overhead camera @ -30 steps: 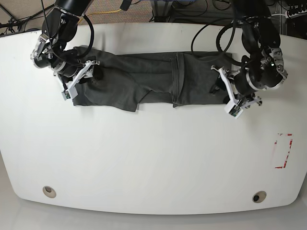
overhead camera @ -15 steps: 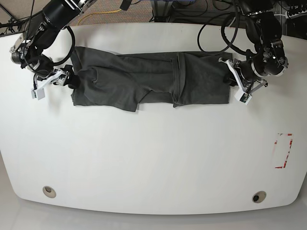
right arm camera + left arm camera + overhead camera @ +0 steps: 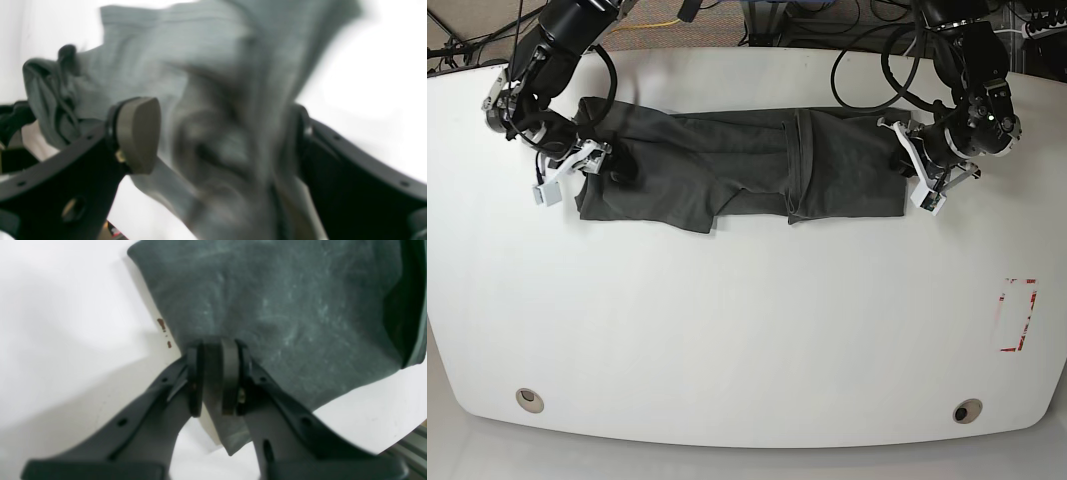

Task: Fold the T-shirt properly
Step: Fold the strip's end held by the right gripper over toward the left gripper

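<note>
The T-shirt lies spread in a long strip across the upper middle of the white table, folded over itself and wrinkly. At the strip's right end, the left gripper has its pads pressed close together, pinching the shirt's edge. At the left end, the right gripper has its jaws wide apart with loose, blurry cloth bunched between them. A small red mark sits at the table's right side.
</note>
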You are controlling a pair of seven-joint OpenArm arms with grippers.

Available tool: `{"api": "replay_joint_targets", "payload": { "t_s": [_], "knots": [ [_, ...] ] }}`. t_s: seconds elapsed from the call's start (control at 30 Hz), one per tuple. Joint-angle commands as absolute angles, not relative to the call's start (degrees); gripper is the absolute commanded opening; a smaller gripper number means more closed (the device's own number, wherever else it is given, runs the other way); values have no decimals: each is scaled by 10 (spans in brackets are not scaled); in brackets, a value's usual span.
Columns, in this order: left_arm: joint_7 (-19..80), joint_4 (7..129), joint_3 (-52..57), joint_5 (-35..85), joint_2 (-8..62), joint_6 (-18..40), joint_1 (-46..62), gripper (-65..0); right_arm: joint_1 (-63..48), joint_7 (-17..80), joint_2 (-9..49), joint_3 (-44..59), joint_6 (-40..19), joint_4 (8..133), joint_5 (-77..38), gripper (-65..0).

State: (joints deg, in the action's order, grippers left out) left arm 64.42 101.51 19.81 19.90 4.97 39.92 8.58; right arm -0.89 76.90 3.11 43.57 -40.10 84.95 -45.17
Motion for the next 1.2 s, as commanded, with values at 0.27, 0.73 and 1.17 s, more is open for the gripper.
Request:
{"api": "replay_joint_targets", "payload": {
  "t_s": [0.27,0.73,1.17],
  "knots": [
    [630,949,198,204,55,400,76,-582,-14,753,7,393,-400,889,-444,-360],
    [614,902,160,147,53,400,58,-582,-24,764,7,389,-400,1033,-451,-650],
    [611,896,124,143,45,400,58,-582,-26,766,-78,225,-400,1092,-502,-650]
  ]
}}
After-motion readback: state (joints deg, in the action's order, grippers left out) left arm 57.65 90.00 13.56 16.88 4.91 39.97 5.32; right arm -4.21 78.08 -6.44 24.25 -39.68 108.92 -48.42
